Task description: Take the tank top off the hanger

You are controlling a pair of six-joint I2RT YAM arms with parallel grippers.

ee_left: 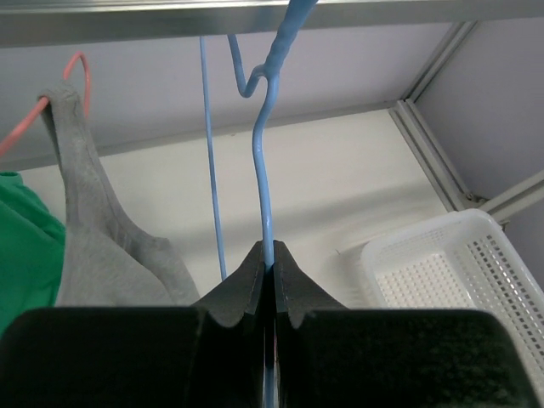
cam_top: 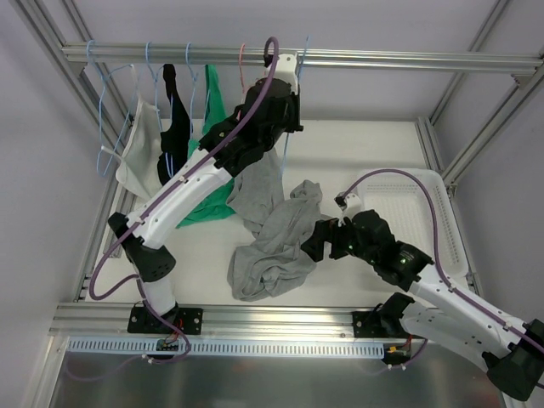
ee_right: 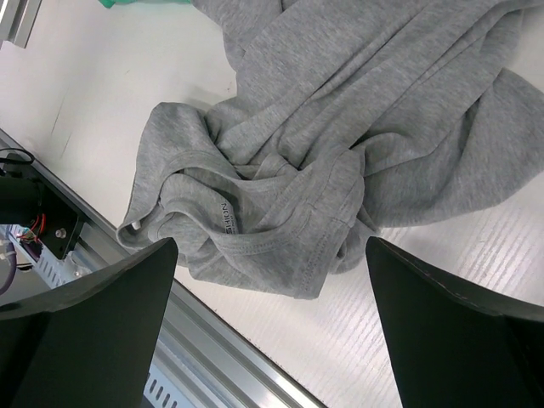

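Left wrist view: left gripper (ee_left: 272, 252) is pinched tight on the wire of a blue hanger (ee_left: 262, 170), lower centre of frame, w/ its hook up on the rail (cam_top: 382, 59) at the top. No cloth shows on that hanger. Right wrist view: right gripper (ee_right: 270, 255) has its jaws spread wide w/ nothing btw them. It hovers just over the grey tank top (ee_right: 340, 127), which lies crumpled on the table (cam_top: 357, 153), centre of the overhead frame.

Step, as I read it: the pull-off looks done, garment is down, so this is the release stage. Next prob. needs the left gripper to let go w/o knocking the hanger off the rail. The right arm should lift straight clear so no finger snags a fold.

One doubt: a grey strap (ee_left: 72, 144) hangs on a pink hanger (cam_top: 241, 68), upper left of the left wrist view. Can't tell if it's a separate garment or joined to the heap, since the left arm covers that spot from above.

Count:
- 2 arms
- approx 5 hangers on the rail (4 bluish, 1 pink)
- hanging tops: 1 white top (cam_top: 140, 149), 1 black top (cam_top: 174, 127), 1 green top (cam_top: 214, 110)
- 1 grey heap on the table
- 1 white basket (cam_top: 416, 221), right side
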